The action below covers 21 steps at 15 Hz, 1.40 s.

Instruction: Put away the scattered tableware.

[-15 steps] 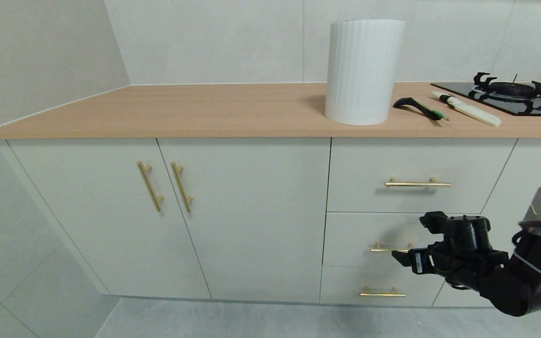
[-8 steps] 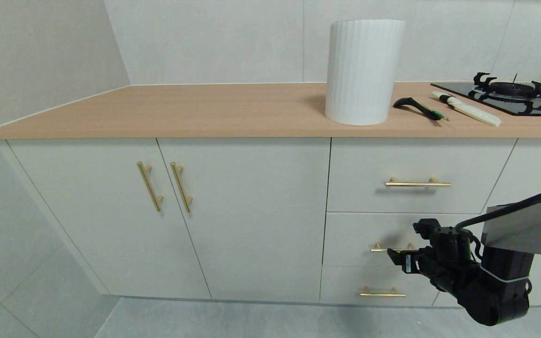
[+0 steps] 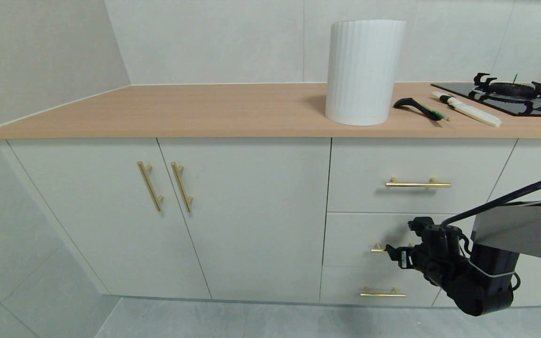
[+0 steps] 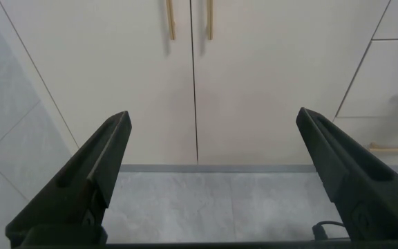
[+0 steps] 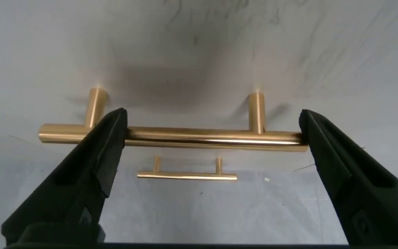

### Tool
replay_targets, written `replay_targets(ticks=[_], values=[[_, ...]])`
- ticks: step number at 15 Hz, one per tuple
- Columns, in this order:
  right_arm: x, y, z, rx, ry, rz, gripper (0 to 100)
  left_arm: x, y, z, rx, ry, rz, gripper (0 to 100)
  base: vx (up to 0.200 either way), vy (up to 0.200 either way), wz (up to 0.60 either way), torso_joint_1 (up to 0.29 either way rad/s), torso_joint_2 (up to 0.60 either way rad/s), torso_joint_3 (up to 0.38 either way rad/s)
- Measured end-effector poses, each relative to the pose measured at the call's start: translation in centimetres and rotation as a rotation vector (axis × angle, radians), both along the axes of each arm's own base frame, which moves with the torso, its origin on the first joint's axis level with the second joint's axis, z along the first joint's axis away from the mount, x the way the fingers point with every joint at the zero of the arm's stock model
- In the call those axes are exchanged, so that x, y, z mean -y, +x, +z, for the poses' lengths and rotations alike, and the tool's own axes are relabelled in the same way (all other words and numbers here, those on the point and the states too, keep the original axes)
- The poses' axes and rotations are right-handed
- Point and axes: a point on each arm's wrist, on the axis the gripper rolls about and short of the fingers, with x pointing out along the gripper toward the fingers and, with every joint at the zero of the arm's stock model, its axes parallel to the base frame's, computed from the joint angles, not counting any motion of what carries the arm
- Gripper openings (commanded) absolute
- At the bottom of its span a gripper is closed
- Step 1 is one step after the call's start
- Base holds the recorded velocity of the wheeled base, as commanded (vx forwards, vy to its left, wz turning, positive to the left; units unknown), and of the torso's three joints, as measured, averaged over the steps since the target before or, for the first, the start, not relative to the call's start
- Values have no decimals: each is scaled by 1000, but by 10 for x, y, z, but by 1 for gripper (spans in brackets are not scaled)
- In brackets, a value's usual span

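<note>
**While the right hand faces a drawer pull, the tableware lies up on the surface**

Though its fingers are spread wide and hold nothing, the right hand (image 3: 402, 236) sits close to the middle drawer's brass pull (image 5: 178, 135). The bar runs across the gap between the fingers, and I cannot tell whether they touch it. This pull looks rigid, round and polished, so likely slippery. A grip at mid-bar between its two posts should draw the drawer out straight.

From that hand, another pull (image 3: 382, 294) sits at 6 o'clock and the top drawer's pull (image 3: 418, 184) at 12. Higher, near 12 to 1 o'clock, the black utensil (image 3: 416, 107) and the white utensil (image 3: 470, 112) lie flat on the surface (image 3: 204, 110). They are just beside each other, between the ribbed white cylinder (image 3: 362, 70) and the hob (image 3: 510, 94).

Both utensils look light, stiff and slim. Because they hug the surface, each is best pinched across its handle.

The left hand (image 4: 213, 119) is open and empty, facing the cupboard doors (image 4: 195, 83).
</note>
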Motion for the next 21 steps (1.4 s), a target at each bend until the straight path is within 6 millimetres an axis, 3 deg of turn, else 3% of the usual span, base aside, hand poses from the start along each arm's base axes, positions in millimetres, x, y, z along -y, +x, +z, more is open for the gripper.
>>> replay_targets(ticks=[10,14,17,21], values=[[1,-6,-5,-51,-4,0,100,0,0,0,0,0,1,100,0,0,0,0,0,0],[3,-25,-1,-98,-13,5,100,0,0,0,0,0,0,100,0,0,0,0,0,0],[4,-53,18,-140,-28,55,100,0,0,0,-1,0,0,100,0,0,0,0,0,0],[-2,-89,71,-147,-32,147,100,0,0,0,0,0,0,100,0,0,0,0,0,0]])
